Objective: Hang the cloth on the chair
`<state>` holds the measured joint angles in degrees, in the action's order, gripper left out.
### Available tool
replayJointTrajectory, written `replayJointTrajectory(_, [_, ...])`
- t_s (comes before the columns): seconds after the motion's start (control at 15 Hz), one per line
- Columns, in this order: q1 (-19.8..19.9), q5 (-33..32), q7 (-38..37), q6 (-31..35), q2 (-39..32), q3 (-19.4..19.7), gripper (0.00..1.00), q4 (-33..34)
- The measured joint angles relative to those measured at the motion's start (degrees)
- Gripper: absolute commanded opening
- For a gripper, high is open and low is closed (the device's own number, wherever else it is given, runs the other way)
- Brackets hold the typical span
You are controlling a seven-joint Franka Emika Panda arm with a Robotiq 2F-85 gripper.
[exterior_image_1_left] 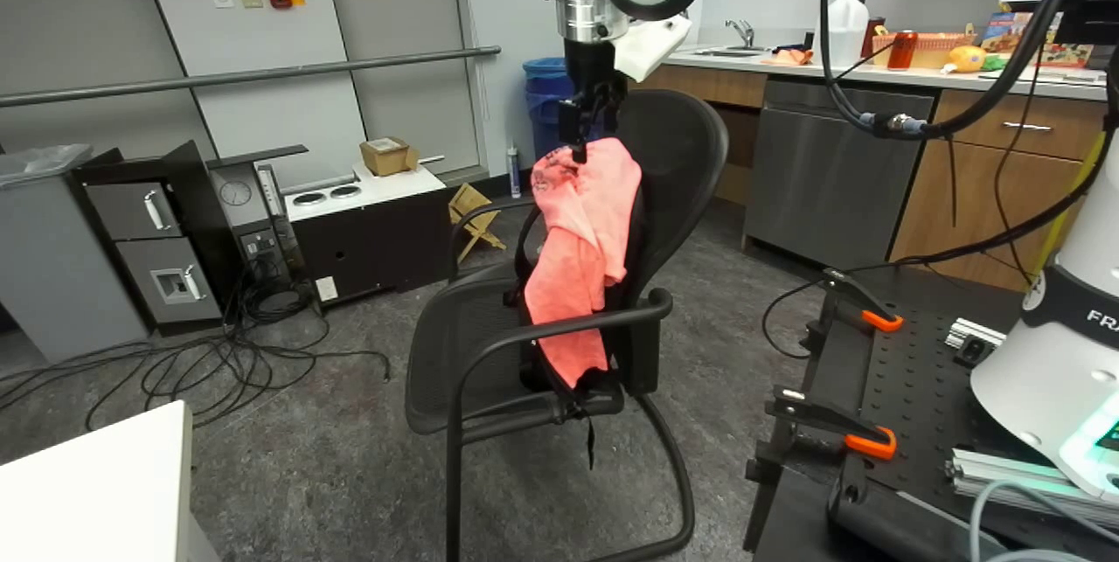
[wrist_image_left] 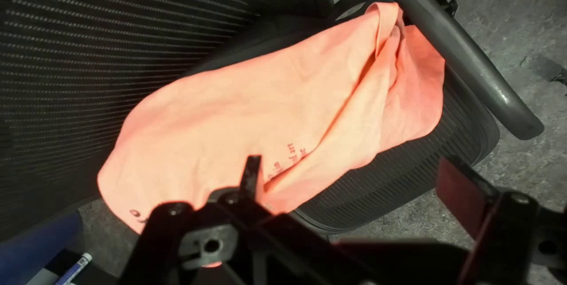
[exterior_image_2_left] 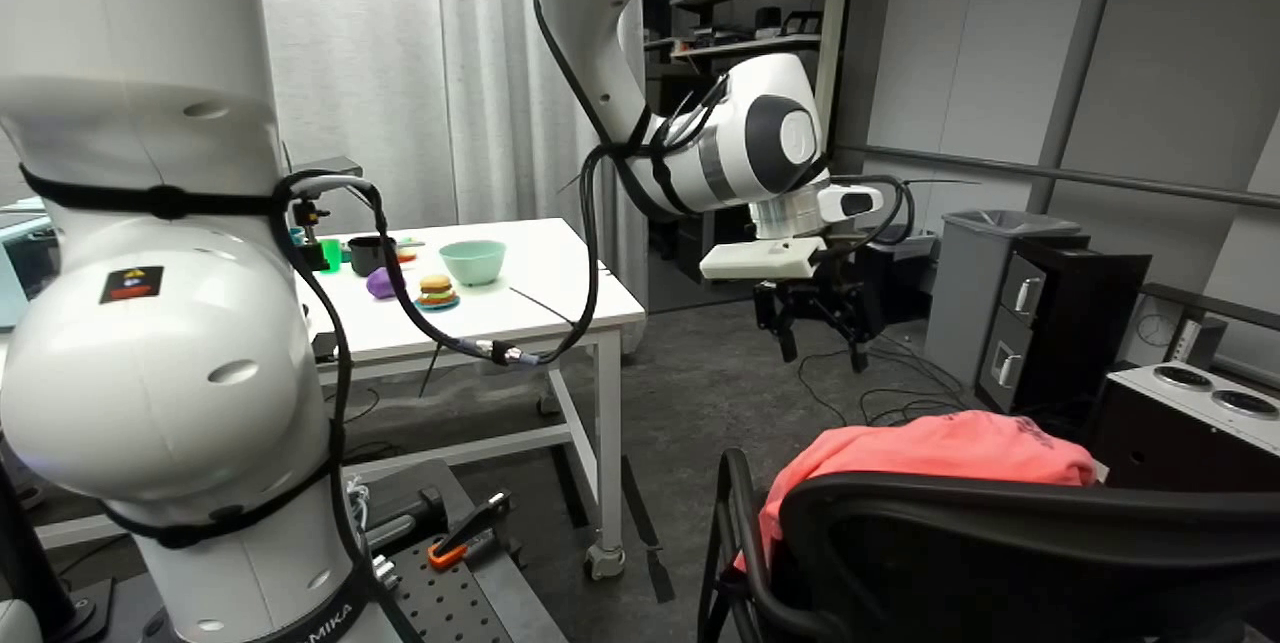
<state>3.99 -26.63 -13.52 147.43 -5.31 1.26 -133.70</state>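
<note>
The coral-pink cloth [exterior_image_1_left: 577,239] is draped, creased, inside the chair [exterior_image_1_left: 682,169], along the front of its black backrest and down toward the seat and near armrest. It shows above the backrest in an exterior view [exterior_image_2_left: 930,448]. In the wrist view the cloth [wrist_image_left: 248,103] lies folded over the black mesh seat [wrist_image_left: 381,183], with printed letters on it. My gripper [exterior_image_2_left: 823,355] is open, its fingers wide apart with nothing between them. It is just above the cloth's upper end; the wrist view [wrist_image_left: 350,163] shows one finger in front of the cloth. Whether it touches is unclear.
A black fabric item with straps [exterior_image_1_left: 533,361] sits under the cloth on the chair. The chair's armrest [exterior_image_1_left: 559,330] stands beside it. A white table [exterior_image_2_left: 540,298] holds a green bowl [exterior_image_2_left: 473,261]. A counter with a dishwasher [exterior_image_1_left: 835,177] is behind. Cables [exterior_image_1_left: 236,370] lie on the floor.
</note>
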Motion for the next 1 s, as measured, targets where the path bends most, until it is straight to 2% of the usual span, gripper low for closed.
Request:
replayJointTrajectory(0.27, [-0.5,-4.0,-3.6,0.1,-2.9,1.4,1.0,1.4])
replayJointTrajectory(0.53, [-2.2,-7.5,-8.2,2.9,-9.6,3.2,1.0,5.6])
replayJointTrajectory(1.0, [-9.2,-8.0,-14.6,6.7,-22.4,9.1,1.0,15.2])
